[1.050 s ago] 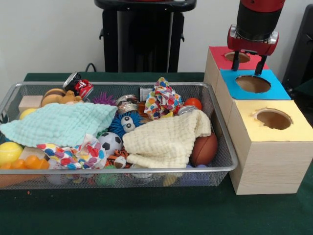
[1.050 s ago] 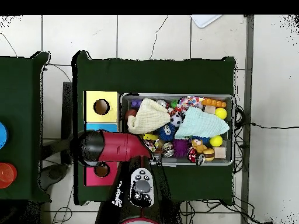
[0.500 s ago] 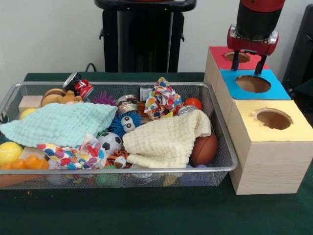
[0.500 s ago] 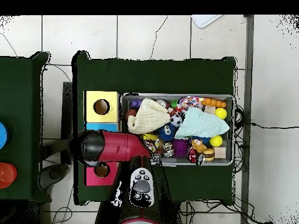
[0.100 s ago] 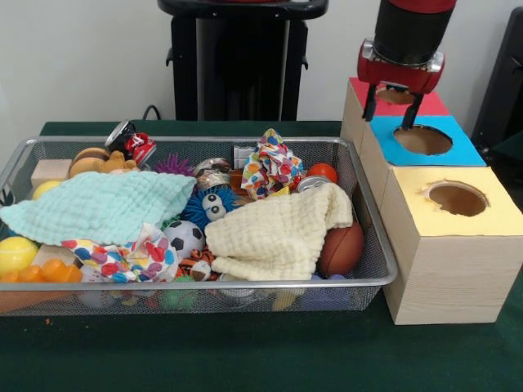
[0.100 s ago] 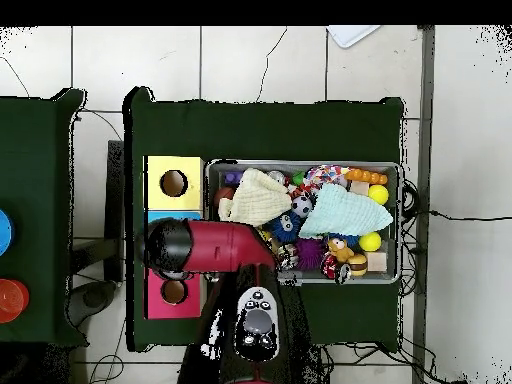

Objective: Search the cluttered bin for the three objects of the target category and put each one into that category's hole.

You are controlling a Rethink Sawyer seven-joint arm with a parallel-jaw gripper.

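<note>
My gripper (image 5: 391,110) hangs open and empty above the seam between the red box (image 5: 425,102) and the blue box (image 5: 458,147), at their edge nearest the bin. The wire bin (image 5: 245,140) is full of clutter: a cream cloth (image 5: 278,233), a mint cloth (image 5: 102,204), a patterned cloth (image 5: 270,163), a soccer ball (image 5: 185,237), a brown football (image 5: 341,247), an orange ball (image 5: 323,171), a yellow ball (image 5: 16,253), a blue fuzzy toy (image 5: 208,206) and a red can (image 5: 135,143). In the overhead view the arm (image 6: 200,247) hides the gripper and the blue box.
The yellow box (image 5: 482,220) with its round hole (image 5: 458,198) stands nearest the camera in the row of three. From above, the yellow box's hole (image 6: 173,183) and the red box's hole (image 6: 174,291) show on either side of the arm. Cloths cover much of the bin's contents.
The gripper has shifted from over the red and blue boxes toward the bin and risen slightly. It stays open and empty. Nothing in the bin has moved.
</note>
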